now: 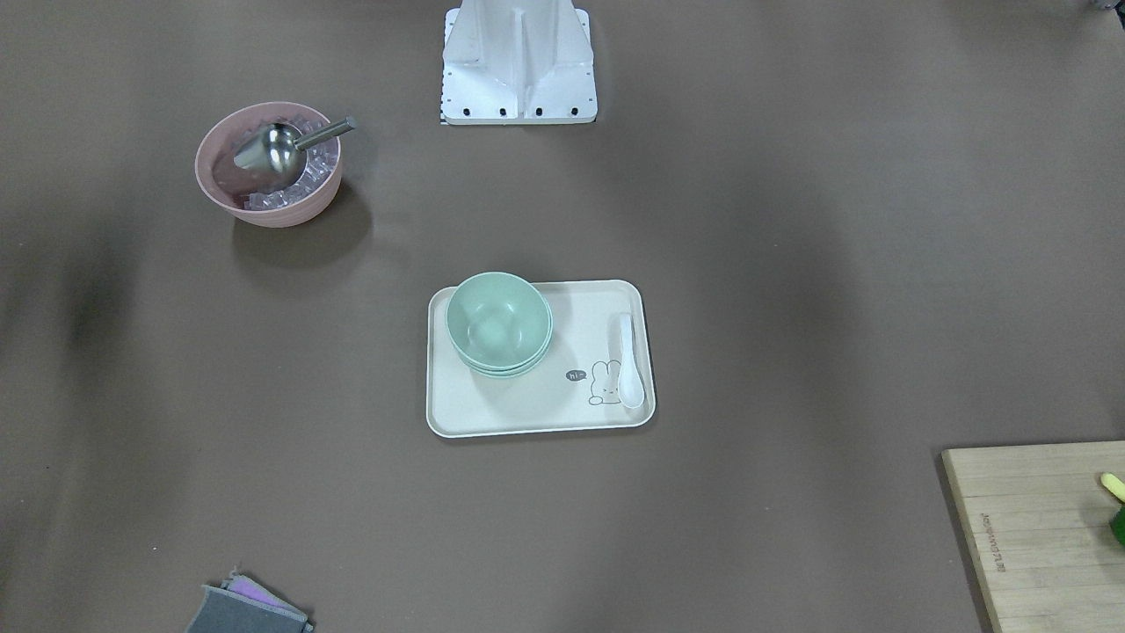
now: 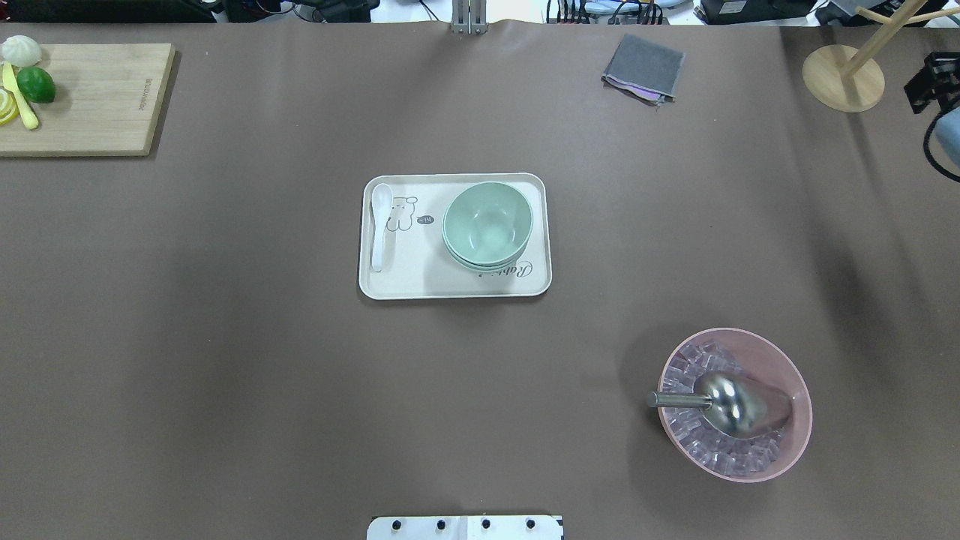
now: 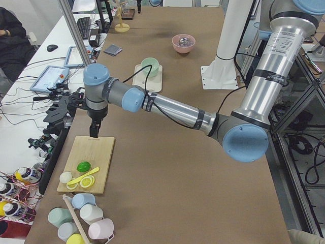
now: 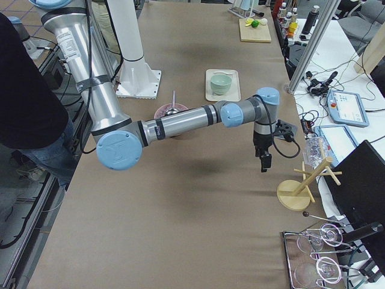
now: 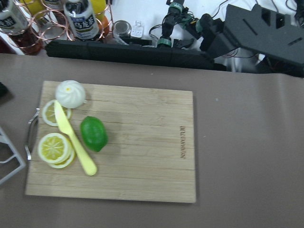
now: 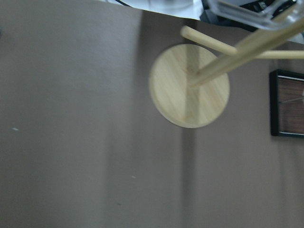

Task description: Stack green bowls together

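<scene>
The green bowls sit nested in one stack on the right-hand part of a cream tray at the middle of the tabletop, a little nearer the far edge than the robot's edge. Stepped rims show beneath the top bowl, and a white spoon lies apart from them along the tray's left side. No loose green bowl shows anywhere else, so the stacking looks finished, with no grasp in hand. Both arms are well away from the tray. The left arm's fingers hang above the edge of a cutting board at the far left corner, and the right arm's fingers hang near a wooden stand at the far right corner. Only the side views show them, but both pairs are apart, and nothing appears to be held. A pink bowl with a metal scoop stands toward the right end near the robot's edge and has no part in this. The next move probably calls only for keeping both arms clear of the stack.
</scene>
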Available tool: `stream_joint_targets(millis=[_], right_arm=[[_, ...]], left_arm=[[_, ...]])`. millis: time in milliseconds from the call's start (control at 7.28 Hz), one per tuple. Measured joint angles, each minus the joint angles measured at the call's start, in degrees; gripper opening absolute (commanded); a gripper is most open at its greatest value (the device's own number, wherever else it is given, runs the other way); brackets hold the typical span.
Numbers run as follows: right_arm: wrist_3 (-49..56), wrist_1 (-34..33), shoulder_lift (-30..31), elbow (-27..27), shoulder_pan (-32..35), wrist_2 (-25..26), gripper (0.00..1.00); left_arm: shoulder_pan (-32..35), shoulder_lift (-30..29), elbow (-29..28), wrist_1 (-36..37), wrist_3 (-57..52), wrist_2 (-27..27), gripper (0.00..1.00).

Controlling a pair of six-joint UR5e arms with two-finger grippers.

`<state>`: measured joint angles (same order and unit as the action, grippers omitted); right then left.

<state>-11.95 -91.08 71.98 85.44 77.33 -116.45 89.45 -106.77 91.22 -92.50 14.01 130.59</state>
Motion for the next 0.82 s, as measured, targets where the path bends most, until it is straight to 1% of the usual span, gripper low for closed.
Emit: stream_joint_targets(millis=[137,275,412,549,824], right_arm=[[3.7,-0.2,3.1,-0.2,3.4,-5.1,1.0],[6.8,-0.3,6.4,-0.2,6.5,-9.1,1.0],[8.9,-0.4,9.5,-0.3,8.8,-11.3,1.0],[9.9,-0.3,12.1,-0.3,10.4,-12.4,1.0],[10.4,-0.2,15.6,0.0,12.7,-15.3,1.0]], left_arm=[[1.6,3.0,1.4,0.9,-2.0,-0.2,0.98],[2.5,5.6,2.2,1.0,-2.8,-0.2,0.98],[2.8,8.0,2.5,0.5,-3.0,-0.3,0.98],[3.0,11.1,2.7,-0.1,-3.1,-0.6,0.98],[3.0,17.2,3.0,-2.4,-3.1,-0.9,0.98]])
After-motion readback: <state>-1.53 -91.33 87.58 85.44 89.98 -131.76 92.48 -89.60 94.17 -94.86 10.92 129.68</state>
